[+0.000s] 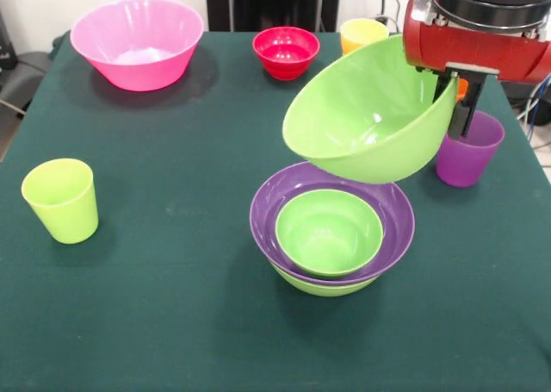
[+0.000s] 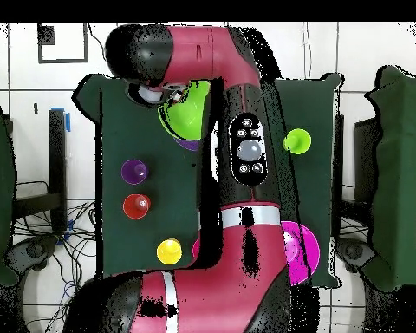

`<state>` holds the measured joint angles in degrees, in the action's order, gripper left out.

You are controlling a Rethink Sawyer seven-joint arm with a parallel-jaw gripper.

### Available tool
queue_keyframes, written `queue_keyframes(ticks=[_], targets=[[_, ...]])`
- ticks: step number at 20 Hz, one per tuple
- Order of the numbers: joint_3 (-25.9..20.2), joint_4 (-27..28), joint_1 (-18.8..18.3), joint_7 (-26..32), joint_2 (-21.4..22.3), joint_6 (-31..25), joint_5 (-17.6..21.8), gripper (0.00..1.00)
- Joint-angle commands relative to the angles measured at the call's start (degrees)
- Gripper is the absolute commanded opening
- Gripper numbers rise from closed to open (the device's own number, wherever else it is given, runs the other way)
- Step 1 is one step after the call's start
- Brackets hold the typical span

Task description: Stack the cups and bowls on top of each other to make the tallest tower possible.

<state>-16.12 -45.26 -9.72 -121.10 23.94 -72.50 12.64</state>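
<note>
The bowls (image 1: 329,233) and cups (image 1: 60,199) were glossy, smooth plastic. The purple cup (image 1: 467,155) looked translucent. Matt green cloth covered the table (image 1: 155,297).

Open table lies between the lime cup (image 1: 60,200) and the bowl stack (image 1: 331,233); purple cup (image 1: 467,149) crowds its right.

Tilted green bowl (image 1: 370,121) above stack (image 1: 331,233)

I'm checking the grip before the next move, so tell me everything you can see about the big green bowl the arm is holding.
The large lime green bowl is glossy, smooth plastic, round and empty. It hangs tilted in the air, mouth facing up-left, its rim pinched at the upper right by the gripper. It hovers just above the stack, where a smaller green bowl sits inside the purple bowl.
</note>
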Motion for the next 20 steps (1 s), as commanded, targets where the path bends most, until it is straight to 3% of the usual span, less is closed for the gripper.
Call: queue_keyframes(ticks=[1, 8, 15, 20], targets=[[-4.4, 2.0, -0.7, 18.1, -1.1, -4.8, 3.6, 0.0], [-4.3, 3.9, -0.9, 20.3, -2.4, -5.1, 3.3, 0.0], [-4.6, 10.6, -1.3, 23.2, -5.9, -8.2, 4.2, 0.0], [-3.8, 10.6, -1.4, 23.6, -6.1, -7.9, 3.5, 0.0]])
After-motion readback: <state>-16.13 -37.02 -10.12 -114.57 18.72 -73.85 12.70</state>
